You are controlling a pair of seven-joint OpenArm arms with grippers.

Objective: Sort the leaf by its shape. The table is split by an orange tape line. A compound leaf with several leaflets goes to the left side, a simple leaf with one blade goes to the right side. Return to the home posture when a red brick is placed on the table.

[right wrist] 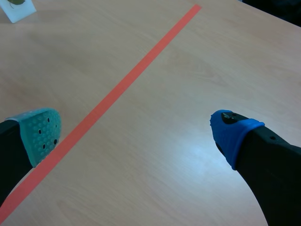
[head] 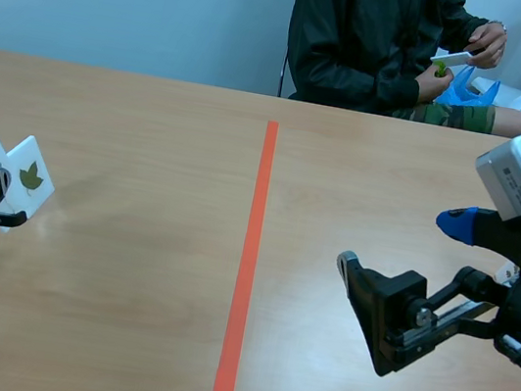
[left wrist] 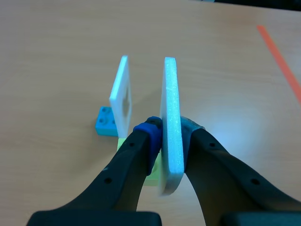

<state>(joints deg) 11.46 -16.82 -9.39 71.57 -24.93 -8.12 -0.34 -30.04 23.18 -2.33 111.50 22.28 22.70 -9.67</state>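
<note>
Scene view: table (head: pixel 120 332) split by the orange tape line (head: pixel 249 253), a person (head: pixel 364 43) sitting at the far side with something small in their hands. No red brick on the table that I can see.

My right claw (right wrist: pixel 136 134) hangs over the right side, fingers wide apart, nothing between them.

My left claw (left wrist: pixel 169 127) is low at the left edge, pinched on a white card (left wrist: pixel 170 113) by its lower part, with the card upright and edge-on to my wrist camera. A second white card (left wrist: pixel 121 96) stands just ahead, its foot at a blue brick (left wrist: pixel 106 122). A pale green brick (left wrist: pixel 153 178) sits under my card; whether the card is seated in it I can't tell.

Leaf (head: pixel 31 177) shows on the front card, well left of the tape, looks like several lobes or leaflets, too small to be sure. Likely that's the card I hold.

Card reads as foam board: light, stiff, easy to dent. Best gripped flat on both faces near the bottom edge, pads clear of the leaf.
</note>
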